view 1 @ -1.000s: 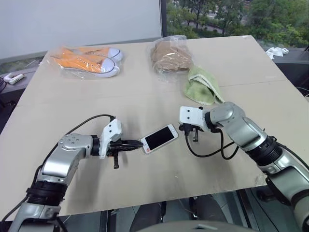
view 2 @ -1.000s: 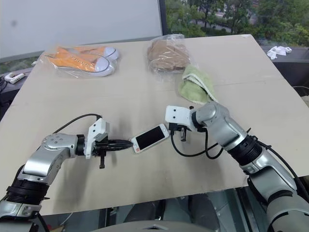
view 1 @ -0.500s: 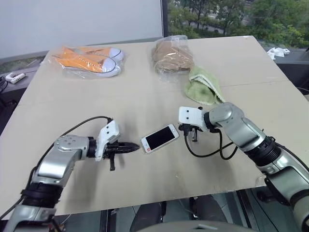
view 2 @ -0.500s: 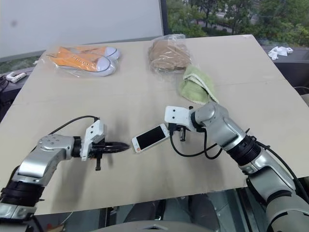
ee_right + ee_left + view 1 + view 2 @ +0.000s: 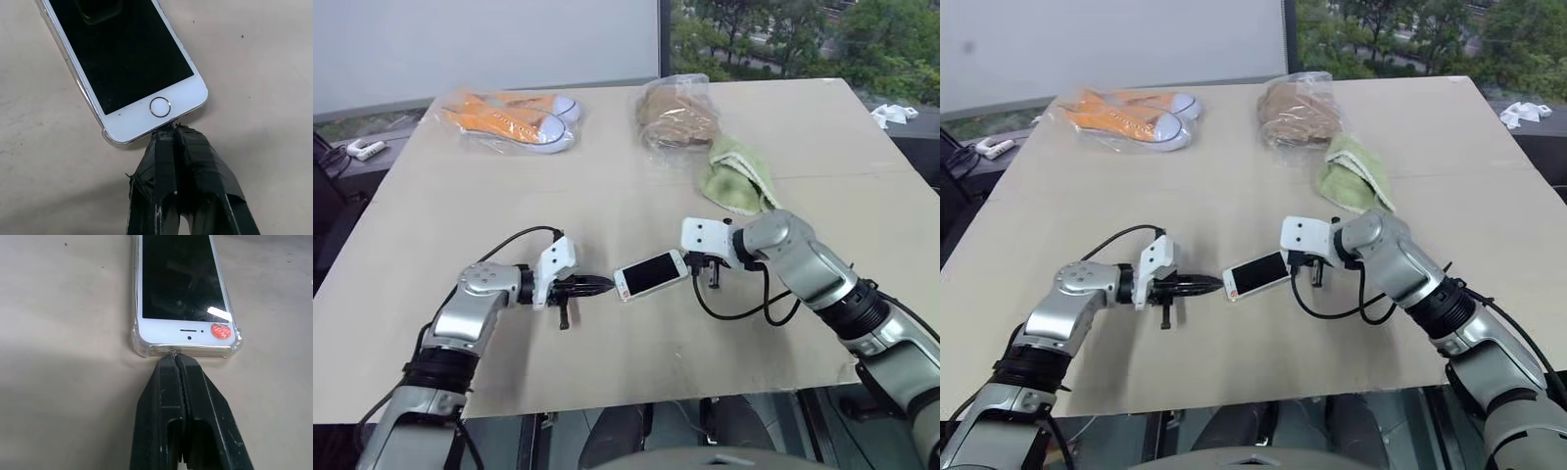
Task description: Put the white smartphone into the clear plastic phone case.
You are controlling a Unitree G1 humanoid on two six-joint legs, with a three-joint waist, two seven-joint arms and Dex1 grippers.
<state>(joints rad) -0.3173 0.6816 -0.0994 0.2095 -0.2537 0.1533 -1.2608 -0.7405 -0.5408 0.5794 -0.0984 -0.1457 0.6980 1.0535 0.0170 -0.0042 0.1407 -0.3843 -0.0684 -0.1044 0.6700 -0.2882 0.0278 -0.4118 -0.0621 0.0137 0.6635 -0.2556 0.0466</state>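
The white smartphone (image 5: 651,275) lies screen up on the table, seated in the clear plastic phone case (image 5: 140,345), whose see-through rim wraps its corners. My left gripper (image 5: 175,357) is shut, with its tips touching the case at the earpiece end. At the home-button end, my right gripper (image 5: 173,128) is shut too, its tips against the case edge (image 5: 115,141). The phone sits between the two grippers (image 5: 604,285) near the table's middle front.
Orange sneakers (image 5: 514,117) in a clear bag lie at the far left of the table (image 5: 460,215). A brown item in a clear bag (image 5: 675,116) and a green cloth (image 5: 734,178) lie behind the phone. The table's front edge runs close below the arms.
The camera has shifted. My left gripper had backed off the phone half a second ago and has come back to its end. The right gripper and phone stay put.
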